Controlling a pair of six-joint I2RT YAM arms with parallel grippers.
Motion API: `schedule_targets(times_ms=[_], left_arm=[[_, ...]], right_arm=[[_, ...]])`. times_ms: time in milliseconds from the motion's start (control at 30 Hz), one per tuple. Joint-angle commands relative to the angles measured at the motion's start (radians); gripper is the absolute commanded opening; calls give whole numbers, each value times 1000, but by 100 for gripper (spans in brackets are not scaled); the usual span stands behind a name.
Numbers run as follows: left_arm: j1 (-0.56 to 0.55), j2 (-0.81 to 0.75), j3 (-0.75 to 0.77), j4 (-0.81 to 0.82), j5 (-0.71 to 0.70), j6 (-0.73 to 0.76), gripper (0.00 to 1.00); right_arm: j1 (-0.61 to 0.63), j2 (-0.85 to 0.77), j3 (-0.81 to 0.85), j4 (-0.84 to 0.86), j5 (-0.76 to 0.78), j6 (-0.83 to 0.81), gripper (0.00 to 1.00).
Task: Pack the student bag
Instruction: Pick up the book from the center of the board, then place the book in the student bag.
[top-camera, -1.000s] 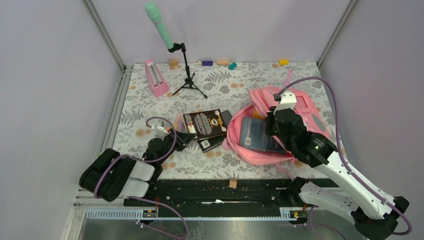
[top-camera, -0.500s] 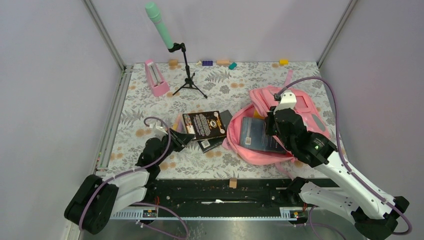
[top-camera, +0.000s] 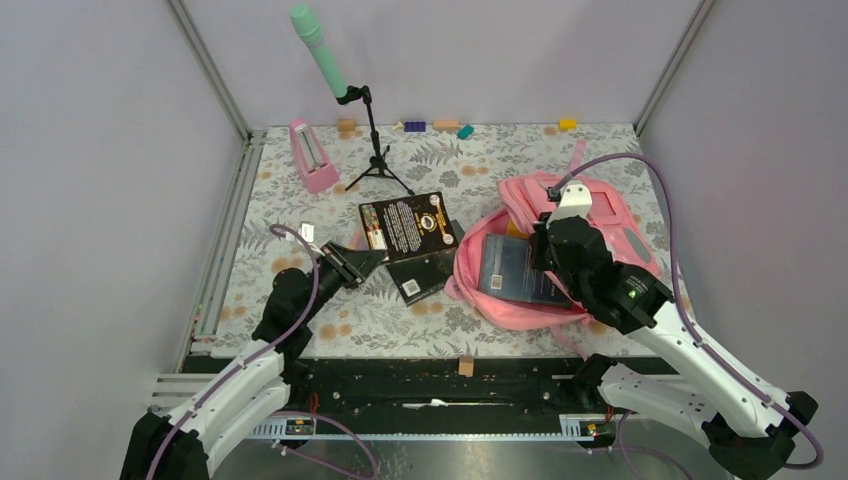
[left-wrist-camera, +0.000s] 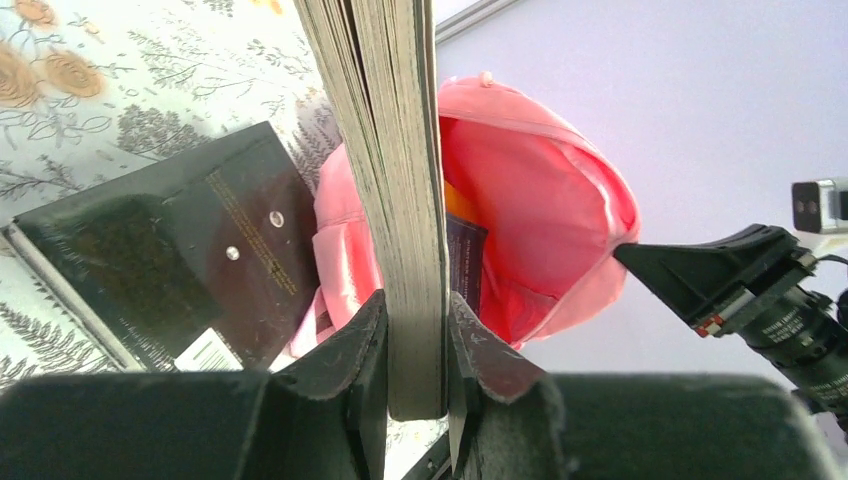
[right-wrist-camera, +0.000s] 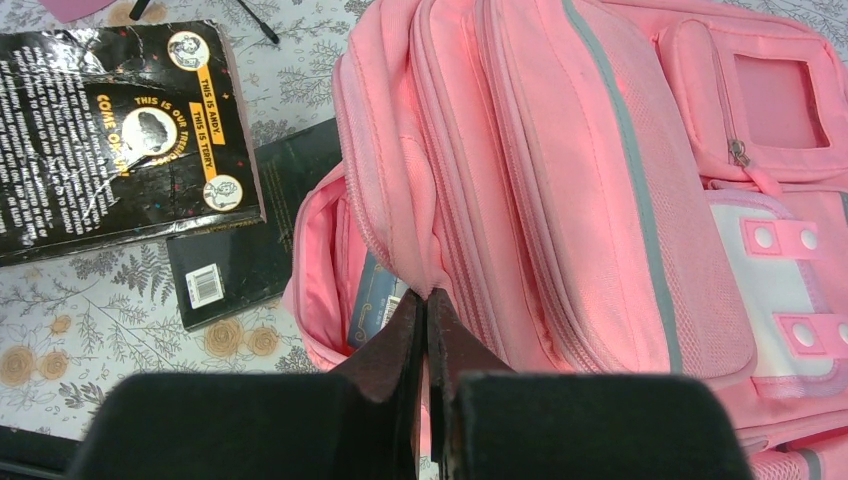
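The pink student bag (top-camera: 520, 195) lies at the right with its mouth open toward the left, a dark blue book (top-camera: 510, 270) inside. My right gripper (top-camera: 541, 246) is shut on the fabric rim of the opening (right-wrist-camera: 427, 297) and holds it up. My left gripper (top-camera: 364, 263) is shut on the edge of a black paperback (top-camera: 405, 222), which is lifted off the table left of the bag. In the left wrist view the pages (left-wrist-camera: 395, 150) stand between the jaws (left-wrist-camera: 415, 300), with the bag (left-wrist-camera: 540, 200) behind. A second black book (top-camera: 425, 272) lies flat under it.
A pink metronome (top-camera: 313, 157) and a tripod stand (top-camera: 375, 160) with a green microphone (top-camera: 318, 48) occupy the back left. Small coloured blocks (top-camera: 445, 125) line the back wall. A wooden block (top-camera: 465, 367) sits at the near edge.
My left arm has raised the black paperback up. The right gripper and the bag have not moved.
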Motion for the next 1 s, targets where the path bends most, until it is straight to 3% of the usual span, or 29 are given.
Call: schedule_targets(times_ms=[0,133,433,967], left_arm=[[-6,-27,80,48,78,32,0],[-30,14,121,77,144,49,0],[-173,112,186,120,84,88,0],[-372,514,298,358,-95,68,0]], right_arm=[[6,-3,70,100,4,15,0],[6,-1,69,111,-10,19,0],[7,-3,73,110,-21,29,0],[6,-15,74,112,-26,30,0]])
